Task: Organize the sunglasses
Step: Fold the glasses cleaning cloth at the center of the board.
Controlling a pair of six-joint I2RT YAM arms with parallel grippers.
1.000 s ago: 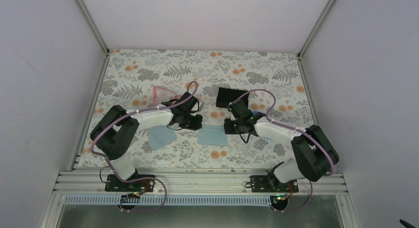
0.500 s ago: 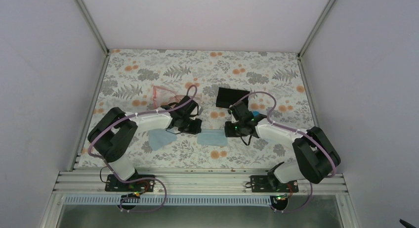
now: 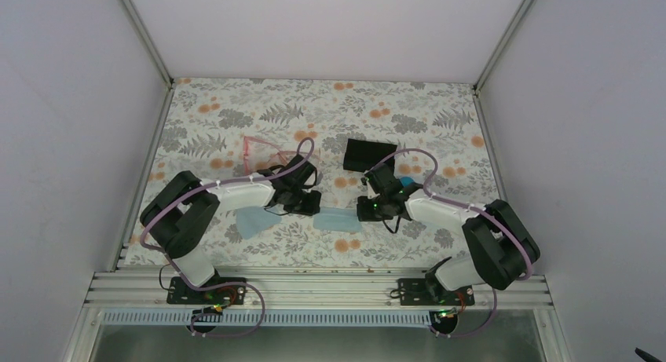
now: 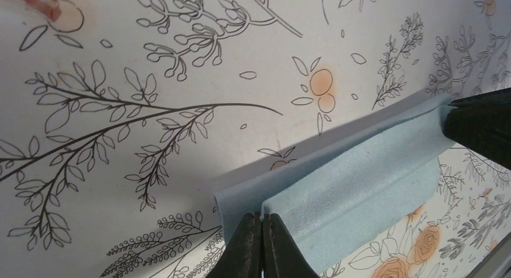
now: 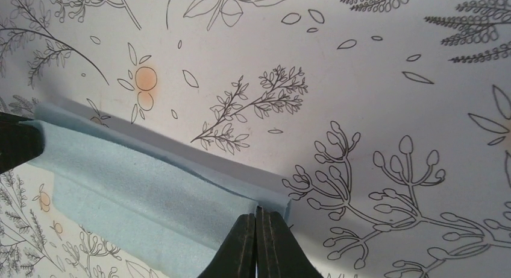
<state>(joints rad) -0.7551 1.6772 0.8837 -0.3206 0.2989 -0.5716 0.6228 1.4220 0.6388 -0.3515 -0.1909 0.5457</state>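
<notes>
A clear pouch with pink-red edges lies on the floral tablecloth at the back left, beyond my left arm. Only a pink tip of the pouch [image 4: 47,2] shows in the left wrist view. A light blue cloth [image 3: 338,219] is stretched between my two grippers, doubled over along its length. My left gripper [image 3: 312,204] is shut on the cloth's left end [image 4: 361,181]. My right gripper [image 3: 364,209] is shut on its right end [image 5: 150,193]. Both pinch the folded edge, the left gripper [image 4: 263,217] and the right gripper [image 5: 256,213].
A black box-like object [image 3: 366,153] sits behind the right gripper, with a small bright blue thing [image 3: 406,180] beside the right wrist. A second light blue cloth [image 3: 254,221] lies under the left forearm. Metal rails [image 3: 314,287] run along the near edge, and walls close in three sides.
Both grippers have drawn the cloth's held edge toward the near side. The cloth between them now looks narrower and folded over itself. The clear pouch has not moved.
</notes>
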